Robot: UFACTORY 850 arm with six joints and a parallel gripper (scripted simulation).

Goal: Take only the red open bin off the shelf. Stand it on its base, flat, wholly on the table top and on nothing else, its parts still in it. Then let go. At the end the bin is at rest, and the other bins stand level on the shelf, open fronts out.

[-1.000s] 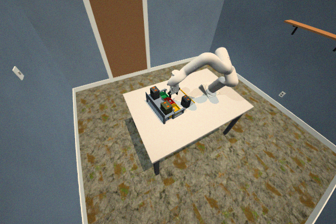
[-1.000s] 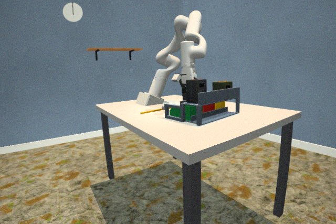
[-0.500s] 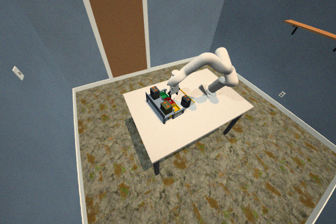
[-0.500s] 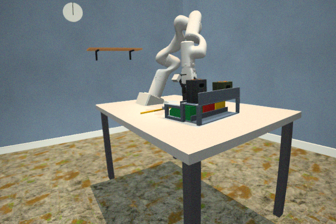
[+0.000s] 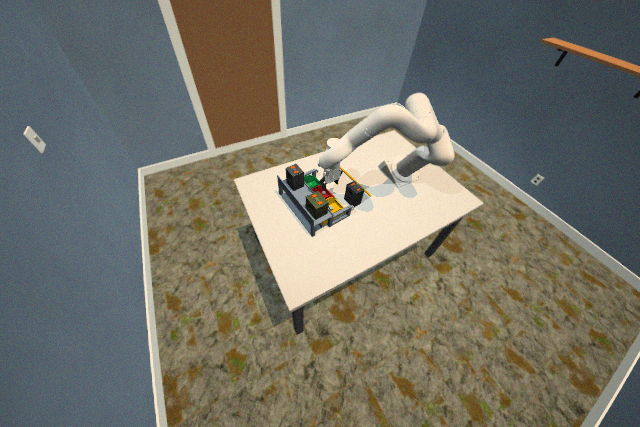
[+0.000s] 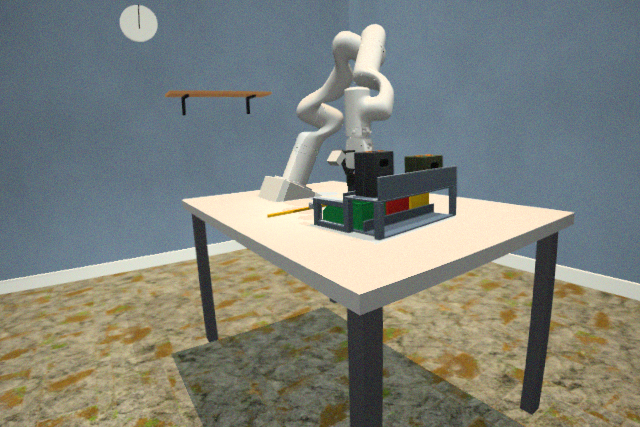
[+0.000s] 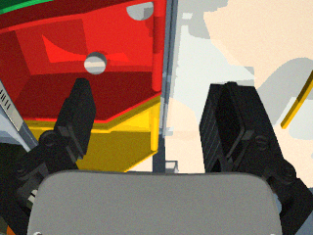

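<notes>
The red bin [image 5: 321, 191] [image 6: 398, 204] [image 7: 44, 93] sits in the shelf [image 5: 295, 204] [image 6: 416, 180] [image 7: 170, 49], between the green bin [image 5: 311, 182] [image 6: 363, 215] and the yellow bin [image 5: 334, 204] [image 6: 419, 200] [image 7: 112, 152]. Two grey round parts show in the red bin in the wrist view, one near its middle [image 7: 95, 64] and one near its front corner [image 7: 140, 11]. My gripper [image 5: 330, 183] [image 7: 156, 94] is open and empty, pointing down. In the wrist view its left finger is over the red bin's inside and its right finger is beyond the shelf's front rail. Fingertip height is unclear.
A black box [image 5: 294, 177] [image 6: 373, 174] and an olive box [image 5: 316, 205] [image 6: 423, 162] stand on top of the shelf. Another black box [image 5: 354, 194] stands on the table [image 5: 361, 246] [image 6: 289, 236] by the shelf's front. A yellow rod [image 6: 289, 212] [image 7: 298, 104] lies in front.
</notes>
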